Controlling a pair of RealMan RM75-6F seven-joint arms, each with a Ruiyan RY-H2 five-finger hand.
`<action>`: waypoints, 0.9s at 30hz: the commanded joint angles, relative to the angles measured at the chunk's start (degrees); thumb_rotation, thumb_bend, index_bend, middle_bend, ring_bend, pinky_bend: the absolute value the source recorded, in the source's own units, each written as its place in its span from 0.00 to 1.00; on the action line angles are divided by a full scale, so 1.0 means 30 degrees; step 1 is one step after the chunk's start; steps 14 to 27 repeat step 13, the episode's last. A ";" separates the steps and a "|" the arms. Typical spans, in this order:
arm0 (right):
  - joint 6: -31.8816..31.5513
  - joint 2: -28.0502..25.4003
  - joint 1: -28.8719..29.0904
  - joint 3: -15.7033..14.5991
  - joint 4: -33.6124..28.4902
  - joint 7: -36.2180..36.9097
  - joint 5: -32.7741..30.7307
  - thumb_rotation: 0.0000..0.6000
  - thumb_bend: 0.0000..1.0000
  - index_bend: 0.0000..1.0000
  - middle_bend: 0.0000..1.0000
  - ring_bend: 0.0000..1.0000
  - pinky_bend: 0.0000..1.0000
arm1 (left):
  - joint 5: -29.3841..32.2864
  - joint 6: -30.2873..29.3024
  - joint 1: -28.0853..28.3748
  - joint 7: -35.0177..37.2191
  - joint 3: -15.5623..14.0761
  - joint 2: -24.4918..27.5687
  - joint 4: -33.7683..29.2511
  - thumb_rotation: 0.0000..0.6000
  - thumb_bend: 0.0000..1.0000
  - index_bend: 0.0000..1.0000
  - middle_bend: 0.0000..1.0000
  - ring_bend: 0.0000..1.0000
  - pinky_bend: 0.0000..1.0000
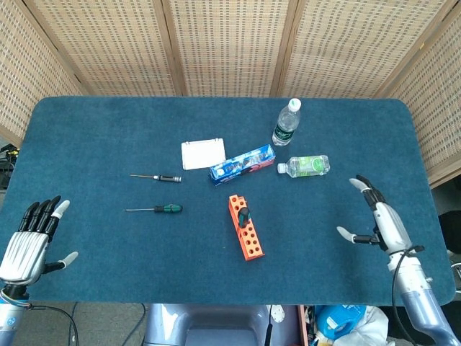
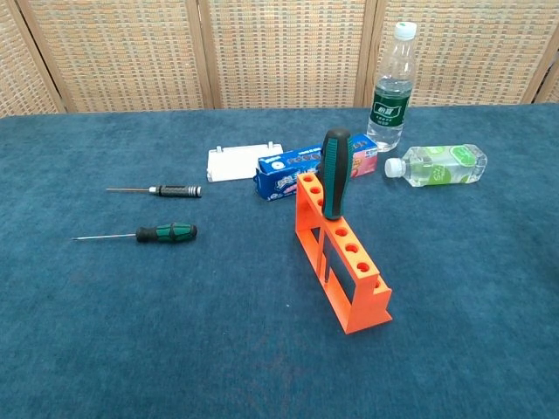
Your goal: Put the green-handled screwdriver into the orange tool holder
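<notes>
The orange tool holder (image 1: 245, 228) (image 2: 341, 251) stands mid-table. A large screwdriver with a green and black handle (image 2: 334, 173) (image 1: 243, 214) stands upright in one of its holes near the far end. A small green-handled screwdriver (image 1: 156, 209) (image 2: 138, 234) lies flat on the cloth to the left of the holder. My right hand (image 1: 377, 220) hovers open near the table's right front, well clear of the holder. My left hand (image 1: 32, 238) is open at the front left edge. Neither hand shows in the chest view.
A black-handled screwdriver (image 1: 158, 176) (image 2: 156, 190) lies behind the small green one. Behind the holder lie a white box (image 1: 202, 153), a blue cookie carton (image 1: 242, 164), an upright bottle (image 1: 286, 123) and a bottle on its side (image 1: 305, 166). Wicker screens (image 1: 230, 43) stand behind the table.
</notes>
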State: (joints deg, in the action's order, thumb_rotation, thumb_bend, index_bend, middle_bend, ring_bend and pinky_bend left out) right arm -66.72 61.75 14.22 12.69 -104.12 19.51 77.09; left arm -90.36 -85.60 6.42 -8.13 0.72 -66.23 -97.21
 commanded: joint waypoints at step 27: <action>-0.6853 0.2703 -0.3447 -0.3169 0.3188 -1.0024 0.4188 1.00 0.19 0.02 0.00 0.00 0.00 | 0.0644 0.0294 -0.0024 -0.0159 0.0097 0.0177 -0.0029 1.00 0.00 0.00 0.00 0.00 0.00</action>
